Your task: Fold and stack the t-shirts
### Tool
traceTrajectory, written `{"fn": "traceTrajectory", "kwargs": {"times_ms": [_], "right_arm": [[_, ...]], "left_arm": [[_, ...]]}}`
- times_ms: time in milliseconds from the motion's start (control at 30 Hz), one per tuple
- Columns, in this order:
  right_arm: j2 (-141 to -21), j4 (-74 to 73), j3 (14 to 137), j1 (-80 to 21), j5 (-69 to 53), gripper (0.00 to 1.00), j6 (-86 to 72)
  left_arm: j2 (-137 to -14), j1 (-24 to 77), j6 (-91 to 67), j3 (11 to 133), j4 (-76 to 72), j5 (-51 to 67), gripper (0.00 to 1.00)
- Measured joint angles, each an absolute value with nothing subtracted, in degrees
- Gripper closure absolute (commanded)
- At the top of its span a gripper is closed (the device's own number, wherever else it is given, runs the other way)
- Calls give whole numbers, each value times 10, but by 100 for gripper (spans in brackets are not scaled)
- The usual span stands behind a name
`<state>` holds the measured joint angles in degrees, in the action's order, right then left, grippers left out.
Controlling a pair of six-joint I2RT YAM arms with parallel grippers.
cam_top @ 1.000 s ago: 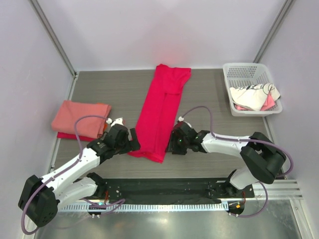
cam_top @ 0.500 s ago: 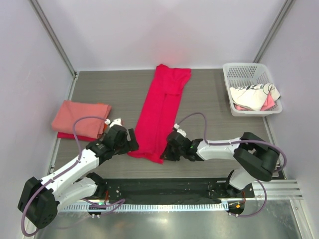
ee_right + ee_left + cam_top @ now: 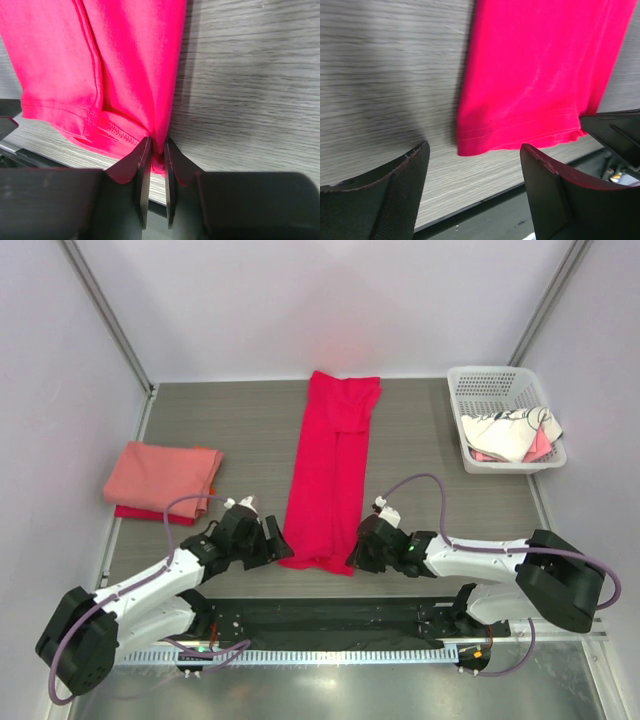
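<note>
Here we are at the near hem of the crimson t-shirt [image 3: 330, 475]. It lies as a long narrow strip on the table [image 3: 230, 430], running straight away from both sets of fingers.

Our right gripper [image 3: 156, 145] is pinched tight on the hem's right corner. Doubled cloth is squeezed between the pads, and the stitched seam bunches just to the inner side of them. We'd judge that grip is there to anchor one corner for the next fold.

Over to our left gripper [image 3: 472, 155]: jaws standing wide, nothing clamped. The other hem corner sits just ahead of the fingertips, in line with the gap between them. Whether the inner pad brushes the cloth, we can't tell.

We reckon it's lined up that way so a short reach and a close takes the matching corner. With both corners held, the hem could be carried toward the collar end, far beyond the fingers. One worry on the left side is that a thin layer lying flat on the wood may slip the pinch.

Well out to the outer side of the left fingers, the salmon-pink t-shirt [image 3: 163, 478] sits folded on the red t-shirt [image 3: 135, 511], and that's our stack. Far beyond the right fingers, the white printed t-shirt [image 3: 510, 430] waits in the basket [image 3: 495, 370].
</note>
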<state>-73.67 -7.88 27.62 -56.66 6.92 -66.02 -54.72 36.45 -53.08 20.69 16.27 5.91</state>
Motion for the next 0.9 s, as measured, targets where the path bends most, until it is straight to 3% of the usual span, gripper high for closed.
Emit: {"fn": "traceTrajectory", "kwargs": {"times_ms": [433, 533, 633, 900], "right_arm": [[-726, -64, 263, -567, 62, 74, -659], [-726, -53, 258, -567, 53, 83, -660], [-726, -50, 253, -566, 48, 99, -660], [-652, -117, 249, -563, 57, 99, -649]], "left_arm": [[-586, 367, -556, 199, 109, 76, 73], [-589, 368, -557, 196, 107, 78, 100], [-588, 368, -555, 195, 103, 84, 100], [-558, 362, -555, 208, 115, 117, 100]]}}
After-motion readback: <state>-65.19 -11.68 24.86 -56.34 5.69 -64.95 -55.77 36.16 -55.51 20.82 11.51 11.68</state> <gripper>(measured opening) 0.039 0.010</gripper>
